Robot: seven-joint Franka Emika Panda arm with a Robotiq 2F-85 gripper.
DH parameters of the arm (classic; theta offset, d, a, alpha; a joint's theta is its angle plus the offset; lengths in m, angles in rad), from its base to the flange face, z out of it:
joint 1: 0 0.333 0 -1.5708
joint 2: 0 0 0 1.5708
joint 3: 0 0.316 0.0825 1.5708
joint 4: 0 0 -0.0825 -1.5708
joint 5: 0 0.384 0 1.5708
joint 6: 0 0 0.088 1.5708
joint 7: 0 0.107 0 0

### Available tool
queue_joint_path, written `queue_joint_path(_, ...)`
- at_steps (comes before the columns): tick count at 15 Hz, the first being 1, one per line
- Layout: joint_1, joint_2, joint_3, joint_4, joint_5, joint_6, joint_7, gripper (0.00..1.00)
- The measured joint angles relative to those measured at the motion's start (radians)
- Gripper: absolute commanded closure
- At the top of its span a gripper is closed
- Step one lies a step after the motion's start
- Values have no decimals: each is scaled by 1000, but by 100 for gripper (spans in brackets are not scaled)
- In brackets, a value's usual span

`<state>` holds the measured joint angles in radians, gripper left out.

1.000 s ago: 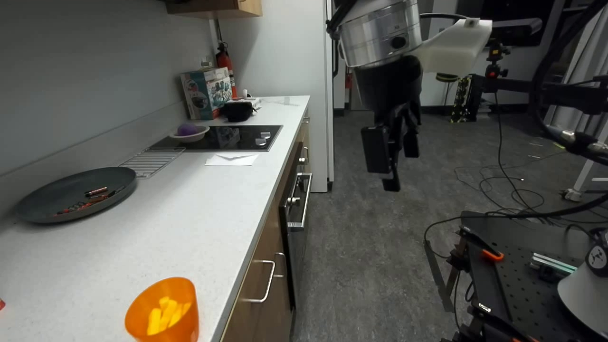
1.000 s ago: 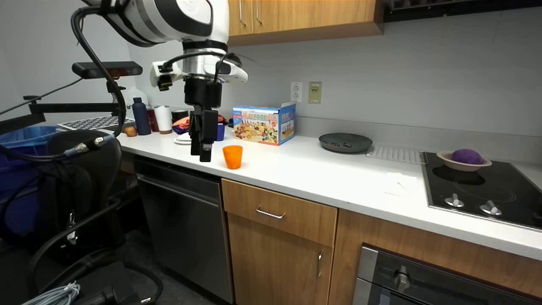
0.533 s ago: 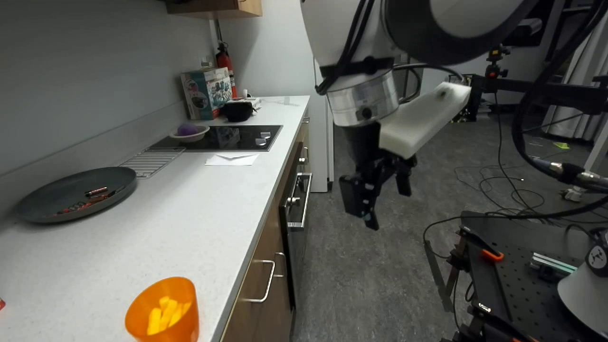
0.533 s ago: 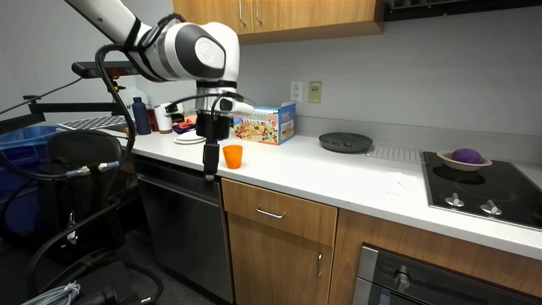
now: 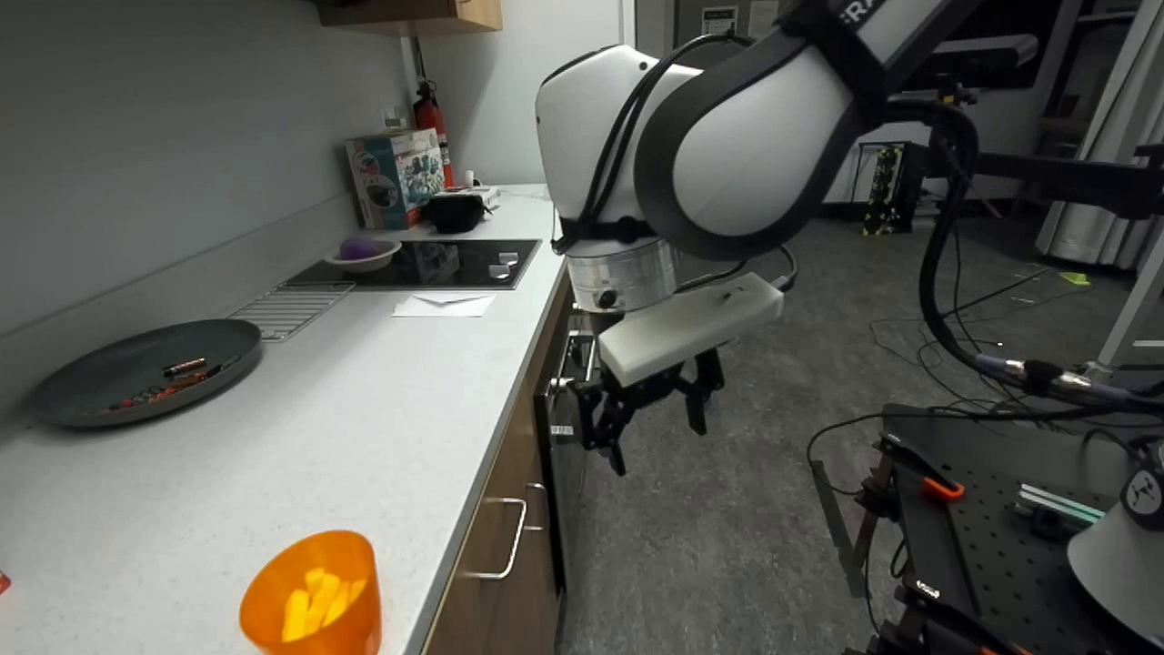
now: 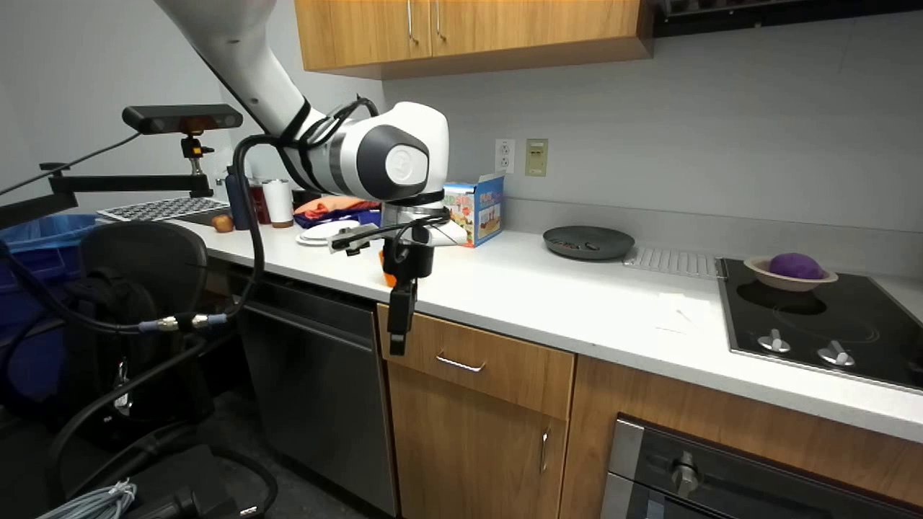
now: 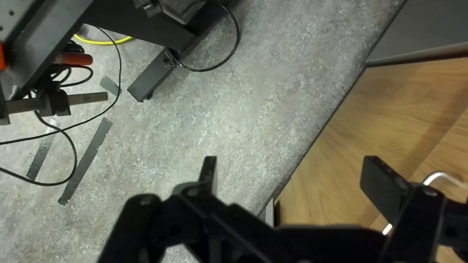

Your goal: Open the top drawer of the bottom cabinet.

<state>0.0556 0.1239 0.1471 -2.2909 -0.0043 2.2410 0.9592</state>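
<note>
The top drawer (image 6: 512, 367) is shut, with a tan wood front under the white worktop. Its silver bar handle (image 6: 460, 363) also shows in an exterior view (image 5: 511, 546) and, partly behind a finger, at the lower right of the wrist view (image 7: 437, 177). The bottom cabinet (image 6: 476, 440) has a wood door below this drawer. My gripper (image 5: 659, 448) is open and empty, pointing down in front of the cabinet, apart from the handle. In an exterior view the gripper (image 6: 399, 339) covers the drawer's left end. In the wrist view its fingers (image 7: 290, 160) are spread wide.
An orange cup (image 5: 309, 591) with yellow pieces stands near the worktop's edge above the drawer. A dark dishwasher (image 6: 310, 389) adjoins the drawer. An oven handle (image 5: 582, 391) juts out further along. A black perforated table (image 5: 1000, 518) stands across the floor.
My gripper has moved down and toward the cabinet, from above worktop height to the level of the drawer front. The wrist has turned. The drawer has not moved.
</note>
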Motion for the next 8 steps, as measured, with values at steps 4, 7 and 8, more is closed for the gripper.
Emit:
queue_joint_path(4,3,6,-26,8,18,9,0,0)
queue_joint_path(7,11,6,-27,7,18,9,0,0)
queue_joint_path(8,12,7,-28,6,17,9,0,0)
